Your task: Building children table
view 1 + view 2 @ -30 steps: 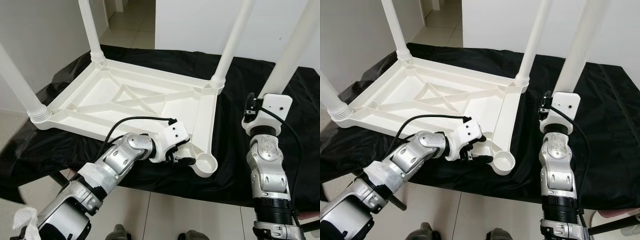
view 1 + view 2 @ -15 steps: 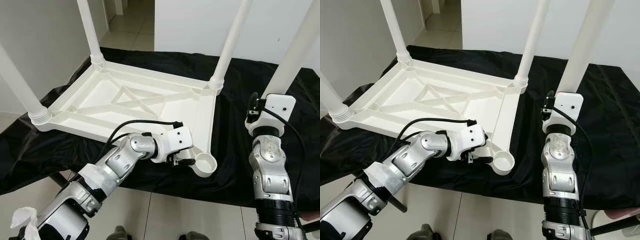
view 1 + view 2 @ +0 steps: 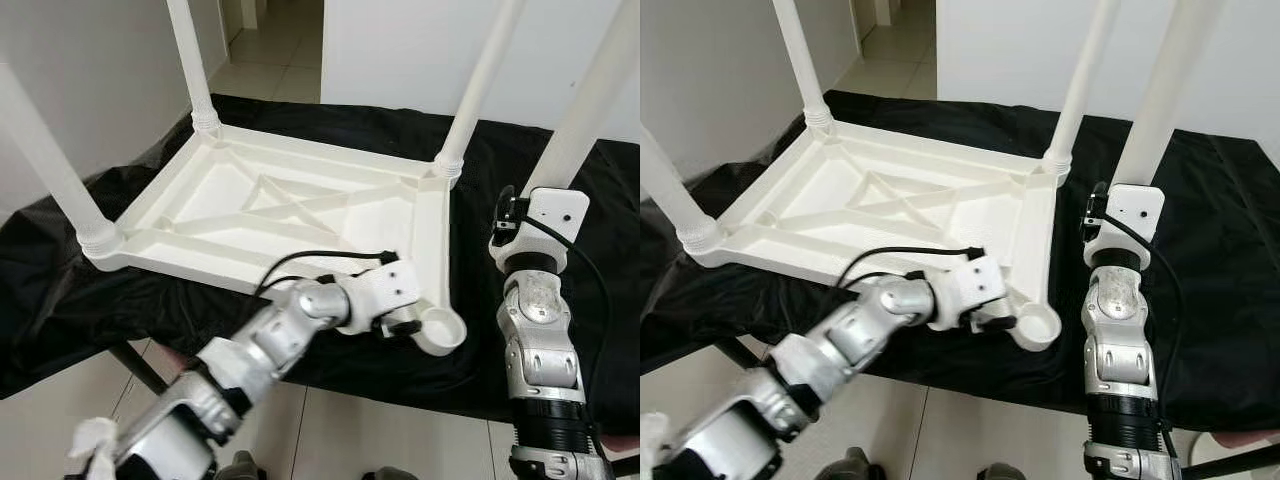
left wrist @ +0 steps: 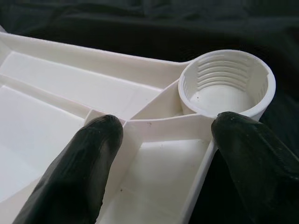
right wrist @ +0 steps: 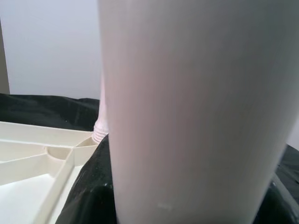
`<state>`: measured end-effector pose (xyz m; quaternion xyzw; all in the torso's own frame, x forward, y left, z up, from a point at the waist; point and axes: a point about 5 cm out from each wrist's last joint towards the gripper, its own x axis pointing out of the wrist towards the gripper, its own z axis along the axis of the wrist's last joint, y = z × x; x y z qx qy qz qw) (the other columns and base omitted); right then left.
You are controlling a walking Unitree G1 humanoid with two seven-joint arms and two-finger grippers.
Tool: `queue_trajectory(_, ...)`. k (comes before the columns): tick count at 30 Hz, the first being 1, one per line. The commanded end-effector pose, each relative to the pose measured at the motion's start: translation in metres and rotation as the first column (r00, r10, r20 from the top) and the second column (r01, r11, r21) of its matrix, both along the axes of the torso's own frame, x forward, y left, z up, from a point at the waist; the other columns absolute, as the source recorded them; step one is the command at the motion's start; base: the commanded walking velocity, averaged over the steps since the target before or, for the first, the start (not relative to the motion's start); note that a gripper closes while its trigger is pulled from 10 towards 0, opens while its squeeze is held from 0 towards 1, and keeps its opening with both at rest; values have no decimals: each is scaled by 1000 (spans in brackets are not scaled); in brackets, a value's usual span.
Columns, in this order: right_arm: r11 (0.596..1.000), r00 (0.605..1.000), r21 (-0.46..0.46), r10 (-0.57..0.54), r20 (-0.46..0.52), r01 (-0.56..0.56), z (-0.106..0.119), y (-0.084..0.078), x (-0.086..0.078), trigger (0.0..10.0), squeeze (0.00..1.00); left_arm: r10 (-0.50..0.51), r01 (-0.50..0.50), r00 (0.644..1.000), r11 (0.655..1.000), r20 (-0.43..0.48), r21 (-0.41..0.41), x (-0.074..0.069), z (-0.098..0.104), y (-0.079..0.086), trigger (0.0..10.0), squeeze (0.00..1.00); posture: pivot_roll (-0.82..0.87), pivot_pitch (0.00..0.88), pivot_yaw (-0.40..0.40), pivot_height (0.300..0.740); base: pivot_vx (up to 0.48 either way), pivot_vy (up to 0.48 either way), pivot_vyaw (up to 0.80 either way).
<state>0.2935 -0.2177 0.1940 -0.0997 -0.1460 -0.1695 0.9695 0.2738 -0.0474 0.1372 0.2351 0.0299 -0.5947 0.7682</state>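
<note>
Beside the empty threaded socket (image 4: pixel 227 85) of the upturned white plastic tabletop (image 3: pixel 290 205) on black cloth (image 3: pixel 505 175), left gripper (image 4: pixel 166 140) spread open, black fingers (image 4: pixel 81 163) straddling a corner rib. Right gripper (image 3: pixel 520 215) holding the loose white plastic leg (image 3: pixel 590 95) upright; fingers hidden, grip hard to judge, leg top cut off.

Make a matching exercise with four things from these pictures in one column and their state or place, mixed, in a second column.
1. loose table leg
2. empty threaded socket
3. black cloth
4. left end effector

A. spread under the white table top
B. astride a rib beside the socket
C. held upright by the right end effector
D. near corner, no leg in it

Pairs: 1-C, 2-D, 3-A, 4-B
</note>
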Motion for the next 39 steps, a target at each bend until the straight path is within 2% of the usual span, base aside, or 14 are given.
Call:
queue_trajectory(1, 1000, 1000, -3, -1, 8, 1, 2, 2, -1, 10000, 0, 24, -24, 1000, 1000, -3, 14, -1, -5, -6, 10000, 0, -28, 0, 19, 740, 0, 0, 0)
queue_trajectory(3, 1000, 1000, -3, 0, 8, 0, 2, 2, -2, 10000, 0, 39, -39, 999, 999, 2, -2, 0, -3, -8, 10000, 0, -28, 0, 19, 740, 0, 0, 0)
queue_trajectory(7, 1000, 1000, -1, 9, 2, -9, -2, 5, -4, 10000, 0, 87, -86, 996, 989, 7, -119, 3, 15, -20, 10000, 0, -28, 0, 25, 740, 0, 0, 0)
queue_trajectory(14, 999, 999, 11, 46, -6, -46, -7, 10, -8, 10000, 0, 156, -156, 988, 957, -19, -244, 12, 33, -16, 10000, 0, -26, 1, 27, 740, 0, 0, 0)
queue_trajectory(18, 997, 997, 6, 74, -35, -74, -16, 14, -16, 10000, 0, 12, -26, 999, 950, -47, -312, 6, 49, 2, 10000, 0, -21, 6, 25, 740, 0, 0, 0)
queue_trajectory(22, 997, 997, 4, 73, -39, -73, -18, 14, -17, 10000, 0, -28, 9, 998, 951, -54, -308, 3, 50, 5, 10000, 0, -18, 7, 22, 740, 0, 0, 0)
queue_trajectory(25, 997, 996, -5, 71, -53, -72, -21, 13, -18, 10000, 0, -138, 120, 988, 971, -74, -207, -8, 35, 22, 10000, 0, -3, 5, 11, 740, 0, 0, 0)
queue_trajectory(27, 997, 996, -5, 71, -53, -72, -21, 13, -18, 10000, 0, -138, 120, 988, 971, -74, -207, -8, 35, 22, 10000, 0, -3, 5, 11, 740, 0, 0, 0)
queue_trajectory(29, 997, 996, -11, 72, -58, -72, -21, 12, -18, 10000, 0, -175, 160, 981, 975, -87, -156, -13, 26, 28, 10000, 0, -1, 3, 9, 740, 0, 0, 0)
queue_trajectory(30, 997, 995, -19, 74, -60, -75, -21, 13, -17, 10000, 0, -194, 186, 976, 979, -97, -85, -17, 14, 32, 10000, 0, -2, 0, 7, 740, 0, 0, 0)
queue_trajectory(31, 997, 995, -19, 74, -60, -75, -21, 13, -17, 10000, 0, -194, 186, 976, 979, -97, -85, -17, 14, 32, 10000, 0, -2, 0, 7, 740, 0, 0, 0)
queue_trajectory(32, 997, 995, -25, 78, -57, -80, -20, 13, -16, 10000, 0, -212, 211, 971, 977, -109, -24, -21, 3, 33, 10000, 0, -1, 0, 3, 740, 0, 0, 0)
queue_trajectory(34, 996, 995, -29, 88, -46, -89, -16, 15, -15, 10000, 0, -195, 204, 971, 977, -140, 54, -23, -15, 32, 10000, 0, -3, 0, 0, 740, 0, 0, 0)
queue_trajectory(39, 995, 995, -31, 94, -41, -95, -14, 15, -15, 10000, 0, -118, 135, 983, 985, -142, 110, -19, -26, 28, 10000, 0, -9, 0, -4, 740, 0, 0, 0)
